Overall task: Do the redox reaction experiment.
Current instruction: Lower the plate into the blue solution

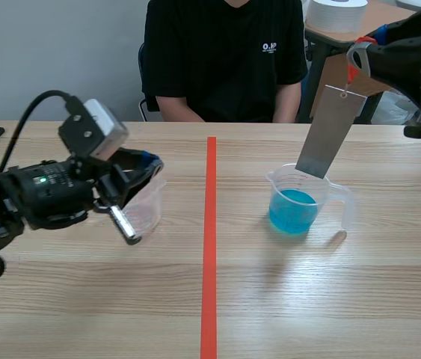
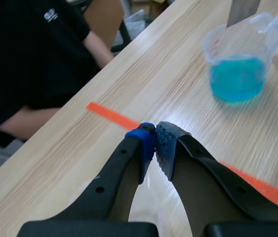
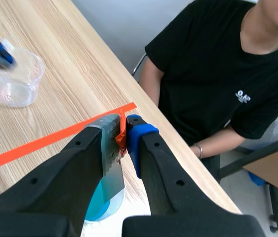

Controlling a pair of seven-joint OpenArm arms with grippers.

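– So where is the metal strip point(image 1: 328, 134) hanging?
– It is dangling, tilted, from the right gripper point(image 3: 125, 129), whose fingers are pinching the orange-red tag point(image 3: 121, 143) at its top; its lower end is sitting at the rim of the measuring cup point(image 1: 324, 193) that is holding blue liquid point(image 1: 292, 209)
– And what is the left gripper point(image 2: 154, 143) doing?
– Its pads are pressing together on nothing, and it is hovering at the empty clear cup point(image 1: 149, 213), across the tape line point(image 1: 210, 247) from the blue one

Left hand point(image 2: 154, 143) closed, right hand point(image 3: 124, 132) raised
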